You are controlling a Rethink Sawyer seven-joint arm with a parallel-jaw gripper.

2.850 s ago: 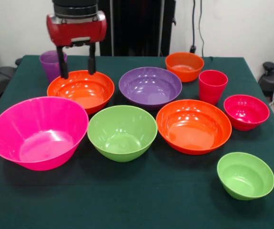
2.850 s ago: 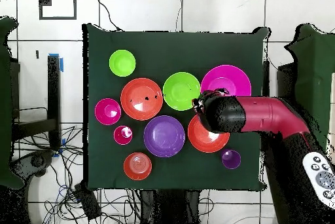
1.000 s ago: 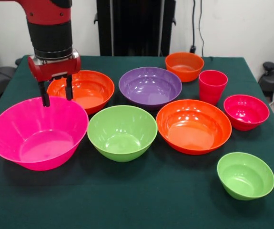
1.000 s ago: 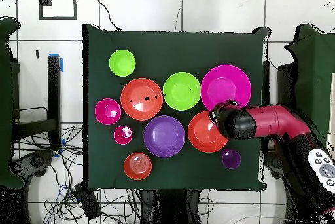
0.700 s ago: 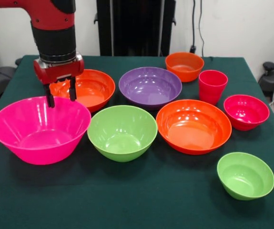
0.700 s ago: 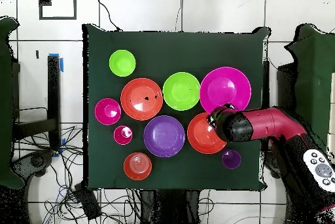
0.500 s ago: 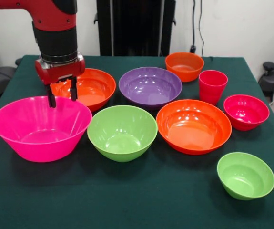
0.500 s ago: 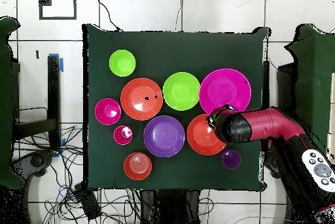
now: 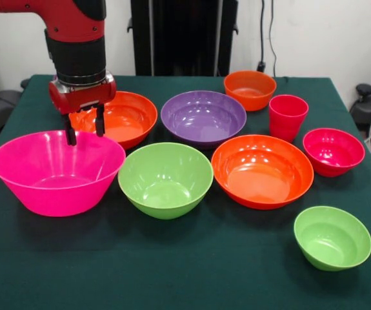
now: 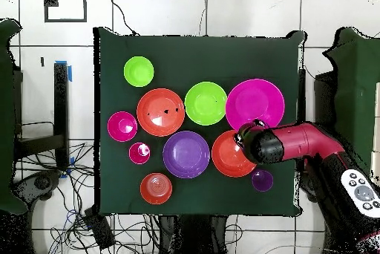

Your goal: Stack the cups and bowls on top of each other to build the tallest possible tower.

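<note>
One rim decides it: the jaws (image 9: 82,134) straddle the far wall of the hot pink bowl (image 9: 57,172), wide open. That bowl sits at nine o'clock on the counter (image 9: 191,271), lime green bowl (image 9: 165,179) just beside it at three o'clock.

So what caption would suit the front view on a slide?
Open pincer at the far rim of the hot pink bowl, nine more pieces unstacked.

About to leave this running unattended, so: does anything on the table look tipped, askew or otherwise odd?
Only the big pink bowl: the open hand is at its far rim, and it looks slightly tilted, perhaps lifted off the cloth. The other bowls and both cups stand upright, nothing stacked or spilled.
</note>
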